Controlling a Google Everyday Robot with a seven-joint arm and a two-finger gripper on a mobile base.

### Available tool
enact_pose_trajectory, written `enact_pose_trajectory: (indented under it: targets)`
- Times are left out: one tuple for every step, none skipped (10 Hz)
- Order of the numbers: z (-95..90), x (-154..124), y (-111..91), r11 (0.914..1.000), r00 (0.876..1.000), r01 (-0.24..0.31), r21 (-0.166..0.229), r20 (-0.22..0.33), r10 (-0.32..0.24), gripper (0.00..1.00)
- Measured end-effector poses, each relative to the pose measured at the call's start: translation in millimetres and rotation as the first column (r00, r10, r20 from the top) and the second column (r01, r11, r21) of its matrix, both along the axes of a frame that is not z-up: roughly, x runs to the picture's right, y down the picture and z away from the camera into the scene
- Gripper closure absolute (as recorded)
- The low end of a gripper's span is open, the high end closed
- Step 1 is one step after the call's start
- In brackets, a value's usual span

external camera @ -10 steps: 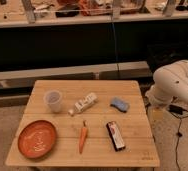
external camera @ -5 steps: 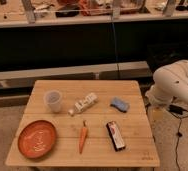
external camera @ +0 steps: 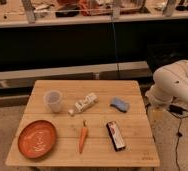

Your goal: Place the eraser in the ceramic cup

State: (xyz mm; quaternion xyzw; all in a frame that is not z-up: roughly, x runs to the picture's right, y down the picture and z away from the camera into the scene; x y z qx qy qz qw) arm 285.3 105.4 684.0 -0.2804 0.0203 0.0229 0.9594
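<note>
The eraser, a flat black block with a red-and-white label, lies on the wooden table at the front right of centre. The ceramic cup, pale and without a handle, stands upright at the back left, well apart from the eraser. Only the white arm shows, beside the table's right edge. My gripper is out of view, so nothing is seen near the eraser or the cup.
An orange carrot lies just left of the eraser. A flat orange plate sits at the front left. A white bottle-like object and a blue sponge pad lie mid-table. A dark shelf unit stands behind.
</note>
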Motion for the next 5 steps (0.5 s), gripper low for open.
enact_pose_trajectory:
  targets:
    - [0.0, 0, 0, 1.0, 1.0, 0.0, 0.0, 0.0, 0.0, 0.2]
    - [0.0, 0, 0, 1.0, 1.0, 0.0, 0.0, 0.0, 0.0, 0.2]
    - [0.0, 0, 0, 1.0, 1.0, 0.0, 0.0, 0.0, 0.0, 0.2]
    - [0.5, -2, 1, 1.0, 1.0, 0.002, 0.001, 0.004, -0.002, 0.2]
    - [3.0, -10, 4, 1.0, 1.0, 0.008, 0.004, 0.016, -0.008, 0.2]
